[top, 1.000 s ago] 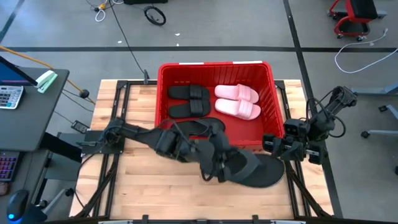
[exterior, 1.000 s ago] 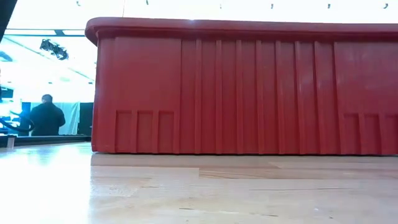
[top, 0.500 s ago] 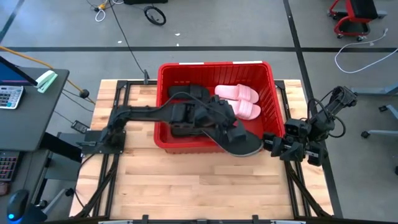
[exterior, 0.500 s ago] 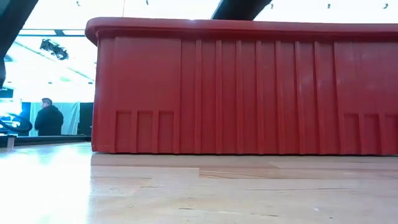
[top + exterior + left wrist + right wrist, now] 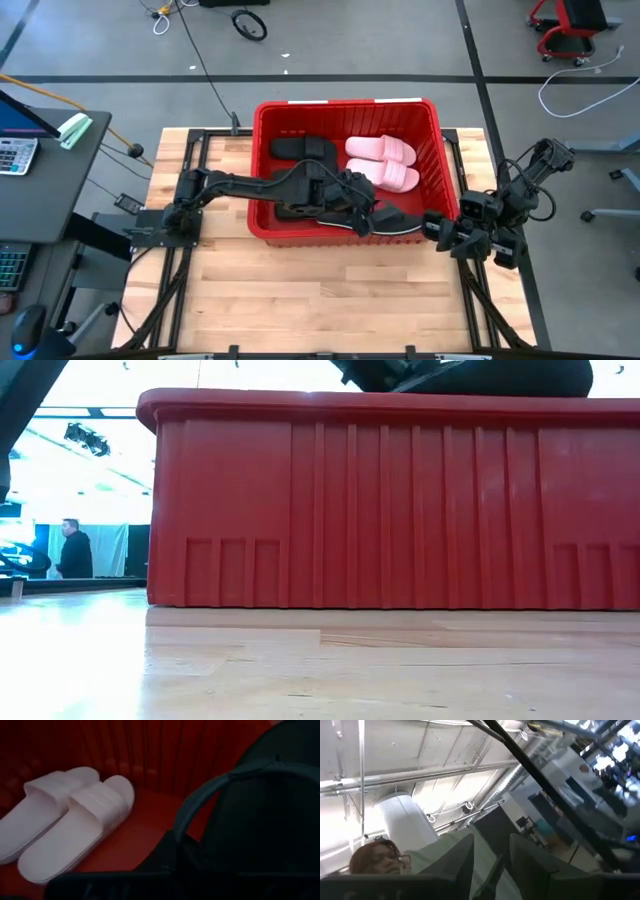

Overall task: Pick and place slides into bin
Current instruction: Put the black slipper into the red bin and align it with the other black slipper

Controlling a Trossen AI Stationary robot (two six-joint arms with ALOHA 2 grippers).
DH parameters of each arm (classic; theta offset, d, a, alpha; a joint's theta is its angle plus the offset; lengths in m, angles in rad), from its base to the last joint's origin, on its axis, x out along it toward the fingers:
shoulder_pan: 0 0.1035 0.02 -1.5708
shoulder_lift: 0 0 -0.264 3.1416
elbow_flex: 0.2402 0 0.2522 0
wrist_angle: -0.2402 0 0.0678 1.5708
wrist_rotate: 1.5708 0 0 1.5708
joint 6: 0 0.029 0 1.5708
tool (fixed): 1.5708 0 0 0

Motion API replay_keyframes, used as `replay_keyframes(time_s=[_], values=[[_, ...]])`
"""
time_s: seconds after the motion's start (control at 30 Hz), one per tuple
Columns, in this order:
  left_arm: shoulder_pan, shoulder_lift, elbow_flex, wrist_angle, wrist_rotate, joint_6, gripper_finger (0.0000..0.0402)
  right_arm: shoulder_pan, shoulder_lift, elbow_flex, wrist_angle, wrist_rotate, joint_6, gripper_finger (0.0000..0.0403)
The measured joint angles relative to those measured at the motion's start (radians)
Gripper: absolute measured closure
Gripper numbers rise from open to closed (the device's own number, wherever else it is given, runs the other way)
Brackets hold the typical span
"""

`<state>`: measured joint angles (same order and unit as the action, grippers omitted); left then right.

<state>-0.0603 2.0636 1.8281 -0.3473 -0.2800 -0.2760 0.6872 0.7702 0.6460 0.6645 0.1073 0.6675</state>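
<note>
The red bin (image 5: 262, 215) stands at the table's far middle and fills the low view (image 5: 380, 510). In it lie two black slides (image 5: 303, 162) at the left and two pink slides (image 5: 383, 163) at the right; the pink ones also show in the left wrist view (image 5: 70, 825). My left gripper (image 5: 356, 208) is over the bin's near right part, shut on a black thong flip-flop (image 5: 398, 223). The flip-flop shows above the bin's rim in the low view (image 5: 500, 375). My right gripper (image 5: 440, 232) waits at the table's right edge, open and empty. My left gripper holds the black flip-flop at its end nearest the arm, close to the thong strap (image 5: 200, 802). The gripper and the dark hide the exact place of contact. The fingers come from the table's left. The flip-flop lies about level and reaches toward the bin's right wall, at rim height.
Bare wooden table (image 5: 300, 290) lies in front of the bin. The bin's near wall (image 5: 380, 510) is tall. A desk with a calculator (image 5: 15, 155) stands at the left. A person (image 5: 72, 548) stands far off in the room; another person (image 5: 372, 857) shows in the right wrist view.
My left gripper has carried the black flip-flop from high above the table in front of the bin down and toward the far edge, over the bin's near wall. It now holds the flip-flop above the bin's near right part. The gripper has stayed shut on it.
</note>
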Motion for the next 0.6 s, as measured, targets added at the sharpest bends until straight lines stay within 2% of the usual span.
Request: replay_keyframes(time_s=[0.13, 0.3, 0.6], values=[[0.000, 0.001, -0.036, 0.086, 0.002, 0.000, 0.0396, 0.000, 0.000, 0.000, 0.070, 0.000, -0.099, 0.0270], [0.029, 0.003, -0.036, 0.116, 0.009, 0.034, 0.0395, 0.000, -0.001, 0.000, 0.194, 0.001, -0.203, 0.0270], [0.127, 0.004, -0.036, 0.116, 0.001, 0.063, 0.0395, 0.000, 0.002, 0.000, 0.217, 0.001, -0.217, 0.0270]])
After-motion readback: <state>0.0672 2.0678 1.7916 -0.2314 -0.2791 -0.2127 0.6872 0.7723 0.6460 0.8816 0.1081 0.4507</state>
